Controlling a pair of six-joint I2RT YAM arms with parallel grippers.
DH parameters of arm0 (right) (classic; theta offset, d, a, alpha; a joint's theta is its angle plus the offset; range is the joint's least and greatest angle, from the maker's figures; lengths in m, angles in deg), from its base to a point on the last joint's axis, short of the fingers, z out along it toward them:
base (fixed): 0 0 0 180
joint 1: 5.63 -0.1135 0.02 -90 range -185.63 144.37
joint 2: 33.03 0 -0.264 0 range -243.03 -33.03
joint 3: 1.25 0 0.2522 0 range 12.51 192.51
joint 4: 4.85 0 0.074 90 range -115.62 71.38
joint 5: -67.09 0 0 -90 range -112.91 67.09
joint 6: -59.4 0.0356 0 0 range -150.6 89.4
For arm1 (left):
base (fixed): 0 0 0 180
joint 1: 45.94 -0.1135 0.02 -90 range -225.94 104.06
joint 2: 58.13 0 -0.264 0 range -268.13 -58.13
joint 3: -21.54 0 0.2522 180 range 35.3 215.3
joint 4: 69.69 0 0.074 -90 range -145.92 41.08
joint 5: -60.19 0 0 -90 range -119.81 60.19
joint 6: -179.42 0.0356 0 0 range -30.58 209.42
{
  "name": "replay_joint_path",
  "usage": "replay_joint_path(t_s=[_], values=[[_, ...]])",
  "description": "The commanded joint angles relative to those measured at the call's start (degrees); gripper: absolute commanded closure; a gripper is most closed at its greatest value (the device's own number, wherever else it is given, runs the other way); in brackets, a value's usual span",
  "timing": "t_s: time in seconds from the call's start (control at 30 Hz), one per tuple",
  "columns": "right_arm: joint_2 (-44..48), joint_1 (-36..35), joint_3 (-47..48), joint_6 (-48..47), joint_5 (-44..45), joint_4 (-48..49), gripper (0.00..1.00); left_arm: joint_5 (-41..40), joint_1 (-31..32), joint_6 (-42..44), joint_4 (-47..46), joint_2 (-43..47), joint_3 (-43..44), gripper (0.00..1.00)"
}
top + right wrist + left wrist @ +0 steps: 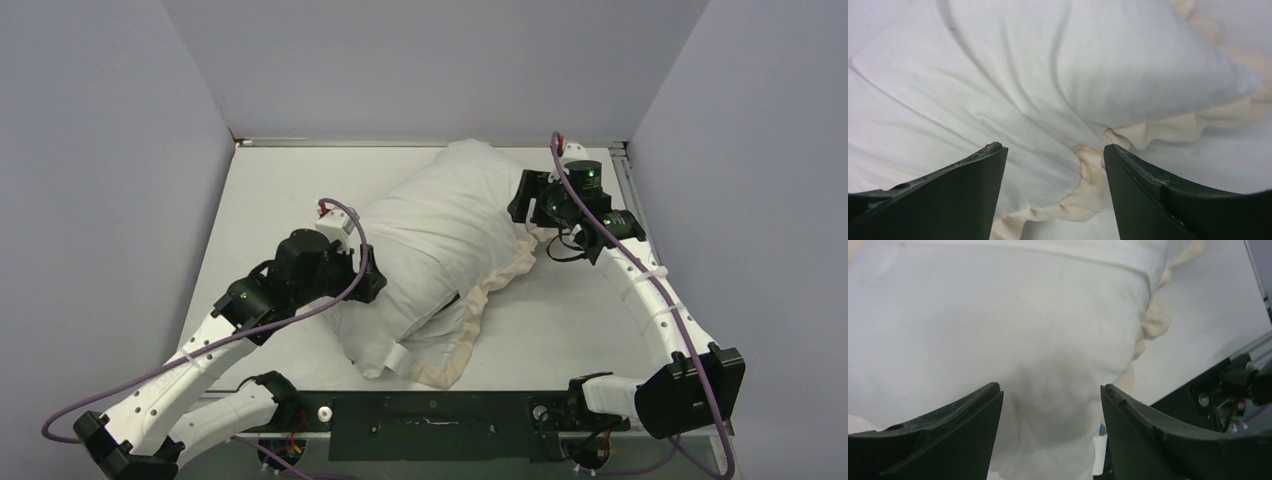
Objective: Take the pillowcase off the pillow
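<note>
White pillow (375, 335), one; frilled pillowcase (497, 283), one.

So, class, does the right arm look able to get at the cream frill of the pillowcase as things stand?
Probably yes. The right gripper is open and points straight at the frill, which lies exposed on the table beside the cushion. Nothing shows between the two.
</note>
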Motion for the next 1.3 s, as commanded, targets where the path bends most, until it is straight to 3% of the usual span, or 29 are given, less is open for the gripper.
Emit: replay_joint_path(t_s=[0.0, 0.23, 0.33, 0.5, 0.67, 0.87, 1.07, 1.27], values=[[-0.44, -4.01, 6.39, -4.66, 4.3, -0.18, 0.24, -3.76, -4.85, 3.91, 0.96, -1.36, 8.23, 0.25], [-9.45, -11.98, 16.51, -9.02, 4.31, 1.55, 0.05, 0.95, -22.46, 3.42, -1.44, -11.23, 12.64, 0.19], [-13.98, -14.87, 21.49, -10.66, 4.52, 1.69, 0.04, -0.23, -23.81, 2.88, -3.36, -16.58, 13.9, 0.14], [-21.46, -18.65, 29.24, -12.67, 4.32, 2.05, 0.0, 6.74, -27.5, 0.07, -6.27, -23.68, 11.67, 0.1], [-28.16, -22.0, 37.6, -12.97, 1.53, 1.65, 0.06, 8.99, -27.49, -1.34, -4.59, -24.71, 7.01, 0.1], [-38.16, -27.25, 51.76, -14.98, 0.11, -2.6, 0.09, 14.27, -27.12, -7.18, -11.42, -17.93, -5.35, 0.25], [-49.72, -31.36, 64.89, -17.68, -0.74, -9.0, 0.1, 13.52, -25.19, -11.35, -14.69, -12.19, -12.94, 0.4], [-55.71, -34.84, 67.61, -22.49, -1.08, -13.42, 0.1, 12.44, -24.04, -12.87, -15.84, -11.13, -15.62, 0.62]])
